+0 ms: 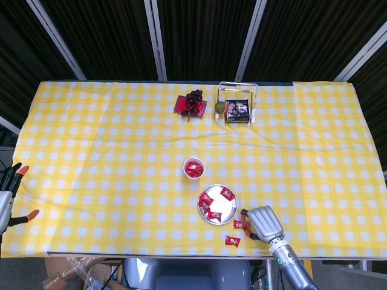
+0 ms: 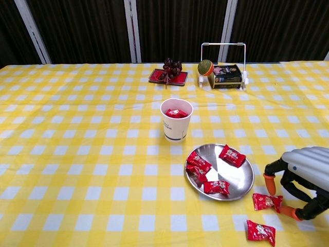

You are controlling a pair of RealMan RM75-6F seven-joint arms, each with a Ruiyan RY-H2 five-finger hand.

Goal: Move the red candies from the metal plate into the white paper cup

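The right robot hand (image 2: 300, 181) hangs just right of the metal plate (image 2: 241, 177), fingers curled over a stray red candy (image 2: 266, 201) on the counter (image 2: 82, 154); whether it grasps it, I cannot tell. Another candy (image 2: 259, 231) lies nearer. The white paper cup (image 2: 176, 119) stands behind the plate, within short reach. The left robot hand (image 1: 7, 194) idles, released.

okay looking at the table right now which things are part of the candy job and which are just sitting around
Part of the job:
- red candies on the metal plate
- white paper cup, a candy already inside
- two stray candies on the cloth by the right hand

Just lying about:
- red tray with a dark cluster
- wire rack holding a box and a ball
- left hand, idle at the table edge
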